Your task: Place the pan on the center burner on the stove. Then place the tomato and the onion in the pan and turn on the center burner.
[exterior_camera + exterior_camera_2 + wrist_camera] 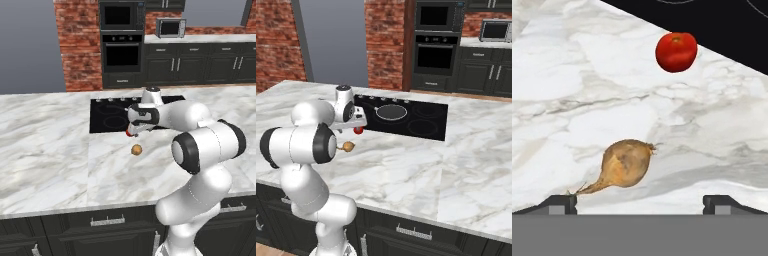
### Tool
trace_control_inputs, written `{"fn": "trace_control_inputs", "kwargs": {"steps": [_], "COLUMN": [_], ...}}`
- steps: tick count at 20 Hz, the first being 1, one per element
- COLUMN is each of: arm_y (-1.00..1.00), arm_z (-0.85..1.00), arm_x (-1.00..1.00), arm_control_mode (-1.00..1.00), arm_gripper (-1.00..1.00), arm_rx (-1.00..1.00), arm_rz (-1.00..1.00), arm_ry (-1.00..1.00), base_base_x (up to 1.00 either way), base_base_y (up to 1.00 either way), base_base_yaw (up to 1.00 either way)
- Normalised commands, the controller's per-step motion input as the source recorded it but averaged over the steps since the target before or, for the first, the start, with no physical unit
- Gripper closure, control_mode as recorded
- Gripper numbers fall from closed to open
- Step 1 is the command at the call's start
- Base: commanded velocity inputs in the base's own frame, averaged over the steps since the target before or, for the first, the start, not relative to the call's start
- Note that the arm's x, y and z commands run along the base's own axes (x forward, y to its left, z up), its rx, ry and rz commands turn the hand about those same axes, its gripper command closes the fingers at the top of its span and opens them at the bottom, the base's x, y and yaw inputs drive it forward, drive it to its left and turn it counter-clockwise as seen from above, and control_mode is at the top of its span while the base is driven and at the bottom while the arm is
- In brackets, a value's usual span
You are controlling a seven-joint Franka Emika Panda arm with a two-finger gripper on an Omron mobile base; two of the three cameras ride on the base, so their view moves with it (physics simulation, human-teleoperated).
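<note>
With the pan [391, 112] already sitting on the center burner [405, 116] of the stove [426, 120] in the upper middle of the right base view, the play now turns to the two vegetables lying on the marble surface [572, 90]. The end effector [640, 202] hangs above them with its tips spread wide and nothing between them, one tip at the lower left and one at the lower right of the hand view. The onion [625, 163] lies just above that gap, slightly left of centre, round body toward the middle and pointed tail trailing down to the lower left, so its long axis runs on a slant across the line between the tips. The tomato [676, 51] sits well apart from it, in the upper right of the hand view, just short of the black glass edge.

By the look of it, the onion is the nearer pick, and a straight descent would straddle it.

The right base view shows the pan empty on the glass; the hand view leaves the pan out but gives the onion's tail direction, which the left base view shows merely as a tan dot at mid-frame.
</note>
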Motion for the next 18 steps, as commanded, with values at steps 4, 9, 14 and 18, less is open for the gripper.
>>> {"fn": "trace_control_inputs", "kwargs": {"steps": [4,9,14,18], "arm_y": [0.0,0.01,0.06,0.09], "arm_z": [-0.22,-0.08,-0.08,-0.16], "arm_x": [0.19,0.16,0.14,0.09], "arm_control_mode": [-1.0,-1.0,-1.0,-1.0], "arm_gripper": [-1.0,-1.0,-1.0,-1.0], "arm_rx": [0.0,0.0,0.0,0.0], "arm_rz": [0.0,0.0,0.0,0.0], "arm_ry": [0.05,0.03,0.03,0.04], "base_base_x": [0.0,0.0,0.0,0.0], "base_base_y": [0.0,0.0,0.0,0.0], "base_base_yaw": [0.0,0.0,0.0,0.0]}}
